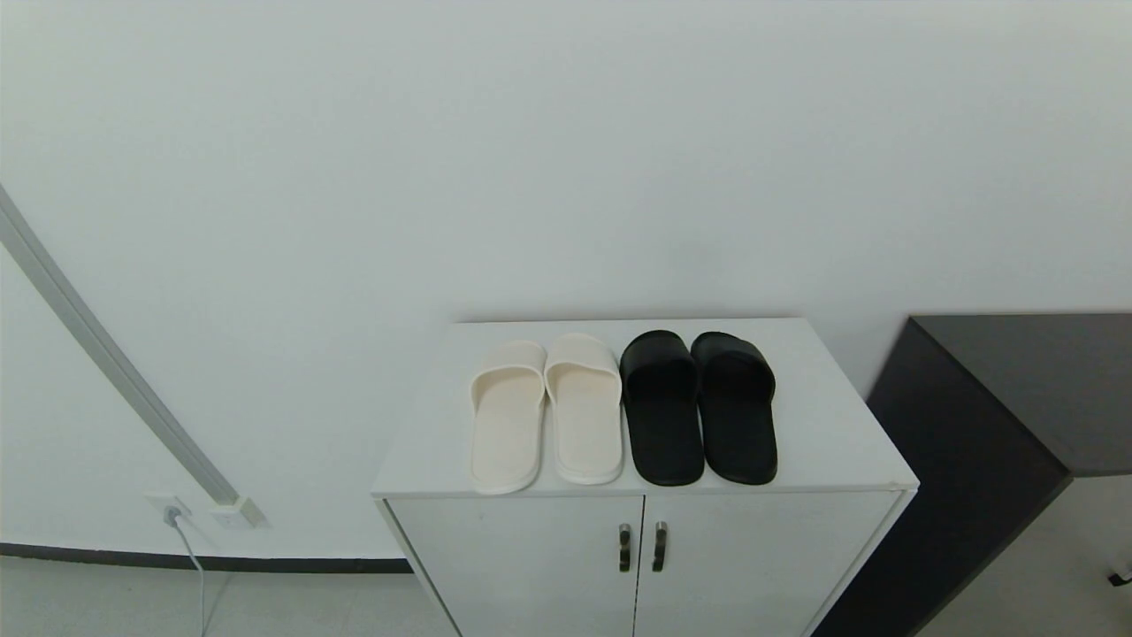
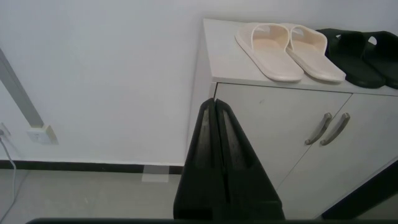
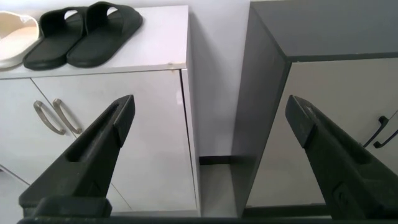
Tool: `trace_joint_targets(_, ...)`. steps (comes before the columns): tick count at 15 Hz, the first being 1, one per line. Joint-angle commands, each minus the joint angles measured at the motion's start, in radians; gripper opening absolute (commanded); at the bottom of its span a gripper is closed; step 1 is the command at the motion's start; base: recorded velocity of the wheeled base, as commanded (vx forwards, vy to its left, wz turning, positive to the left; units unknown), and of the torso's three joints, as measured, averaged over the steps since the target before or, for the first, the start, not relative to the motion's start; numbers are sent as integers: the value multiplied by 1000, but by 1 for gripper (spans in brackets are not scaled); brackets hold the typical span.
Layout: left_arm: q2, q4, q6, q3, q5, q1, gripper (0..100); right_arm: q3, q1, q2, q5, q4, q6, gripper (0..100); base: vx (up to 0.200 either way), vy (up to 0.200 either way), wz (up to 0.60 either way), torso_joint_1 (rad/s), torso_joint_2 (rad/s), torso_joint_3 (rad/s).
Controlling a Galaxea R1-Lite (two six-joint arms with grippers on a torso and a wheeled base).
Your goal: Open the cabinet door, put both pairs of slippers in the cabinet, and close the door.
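A white two-door cabinet (image 1: 849, 442) stands against the wall with both doors closed and two metal handles (image 1: 640, 546) at the centre. On its top lie a cream pair of slippers (image 1: 545, 412) and a black pair of slippers (image 1: 699, 405), side by side. My left gripper (image 2: 215, 106) is shut, held low off the cabinet's (image 2: 273, 130) left front corner, with the cream slippers (image 2: 289, 50) beyond. My right gripper (image 3: 210, 115) is open wide with nothing between its fingers, near the cabinet's (image 3: 155, 124) right front corner; the black slippers (image 3: 81, 34) lie above and to one side.
A dark grey cabinet (image 1: 999, 433) stands just right of the white one, with a narrow gap (image 3: 214, 124) between them. A wall socket with a cable (image 1: 172, 513) sits low on the left wall, under a slanted grey conduit (image 1: 97, 345). Open floor lies to the cabinet's left.
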Motion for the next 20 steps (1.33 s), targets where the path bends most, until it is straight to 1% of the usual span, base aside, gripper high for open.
trace_joint_targets(1, 0, 0, 0, 0, 0, 0, 0, 0, 0, 7, 1, 2, -6, 100, 0, 0, 0, 0, 0, 0)
trace_joint_targets(2, 0, 0, 0, 0, 0, 0, 0, 0, 0, 22, 0, -1, -2, 100, 0, 0, 0, 0, 0, 0)
trace_joint_targets(3, 0, 0, 0, 0, 0, 0, 0, -121, 9, 51, -3, -4, 62, 100, 0, 0, 0, 0, 0, 0)
trace_joint_targets(4, 0, 0, 1, 0, 0, 0, 0, -279, 43, 138, -5, 68, 145, 100, 0, 0, 0, 0, 0, 0)
trace_joint_targets(5, 0, 0, 3, 0, -1, 0, 0, -319, 48, 188, 14, 154, 71, 100, 0, 0, 0, 0, 0, 0)
trace_joint_targets(6, 0, 0, 0, 0, -1, 0, 0, -302, 48, 212, 66, 174, -15, 100, 0, 0, 0, 0, 0, 0)
trace_joint_targets(7, 0, 0, 0, 0, -1, 0, 0, -268, 48, 263, 97, 171, -19, 100, 0, 0, 0, 0, 0, 0)
trace_joint_targets(9, 0, 1, 7, 0, -3, 0, 0, -264, 67, 370, 147, 151, -19, 100, 0, 0, 0, 0, 0, 0)
trace_joint_targets(10, 0, 1, 7, 0, -3, 0, 0, -267, 71, 445, 182, 108, -21, 100, 0, 0, 0, 0, 0, 0)
trace_joint_targets(12, 0, 1, 7, 0, -3, 0, 0, -279, 86, 649, 196, -44, -22, 100, 0, 0, 0, 0, 0, 0)
trace_joint_targets(13, 0, 1, 9, 0, -3, 0, 0, -281, 132, 740, 189, -134, -22, 100, 0, 0, 0, 0, 0, 0)
trace_joint_targets(14, 0, 1, 9, 0, -3, 0, 0, -282, 160, 781, 182, -177, -21, 100, 0, 0, 0, 0, 0, 0)
trace_joint_targets(15, 0, 1, 9, 0, -3, 0, 0, -319, 238, 884, 130, -239, -13, 100, 0, 0, 0, 0, 0, 0)
trace_joint_targets(16, 0, 1, 9, 0, -3, 0, 0, -359, 307, 945, 75, -248, 22, 100, 0, 0, 0, 0, 0, 0)
trace_joint_targets(18, 0, 1, 11, 0, -3, 0, 0, -440, 463, 1030, -12, -246, 136, 100, 0, 0, 0, 0, 0, 0)
trace_joint_targets(19, 0, 1, 12, 0, -3, 0, 0, -477, 525, 1090, -78, -249, 160, 100, 0, 0, 0, 0, 0, 0)
trace_joint_targets(20, 0, 1, 12, 0, -3, 0, 0, -512, 568, 1142, -134, -251, 172, 100, 0, 0, 0, 0, 0, 0)
